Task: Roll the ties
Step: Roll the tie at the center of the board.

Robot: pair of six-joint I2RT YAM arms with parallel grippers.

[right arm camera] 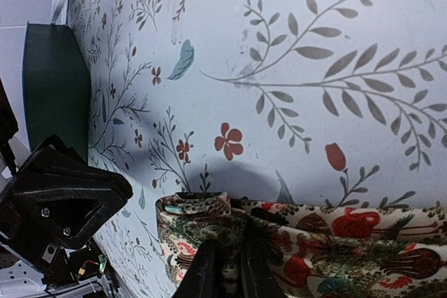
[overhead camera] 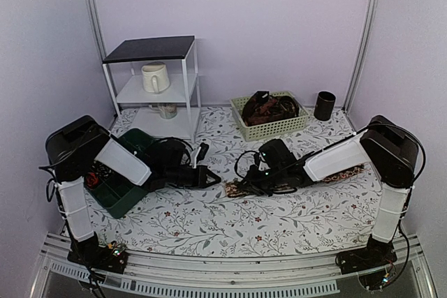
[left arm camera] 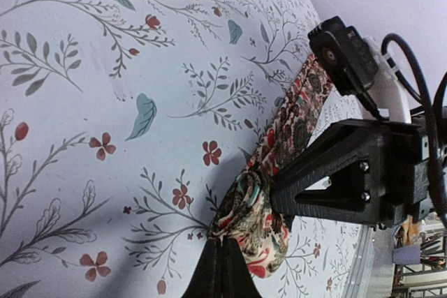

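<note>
A patterned tie [overhead camera: 347,171] in cream, red and dark brown lies on the floral tablecloth, passing under my right arm. Its left end is rolled into a small coil [left arm camera: 253,215]. My right gripper [right arm camera: 227,259] is slightly open on the coil's fabric, with cloth between its fingers, and the flat length of the tie [right arm camera: 363,239] runs off to the right. My left gripper [left arm camera: 223,264] is shut, its tips touching the coil's edge from the other side. In the top view the two grippers [overhead camera: 213,177] [overhead camera: 244,188] meet at the table's middle. More ties [overhead camera: 269,108] are heaped in a basket.
The pale woven basket [overhead camera: 278,129] stands at the back, with a black cup [overhead camera: 324,105] to its right. A dark green bin [overhead camera: 127,188] sits at the left under my left arm. A white shelf [overhead camera: 150,78] with a mug [overhead camera: 154,77] stands at the back left.
</note>
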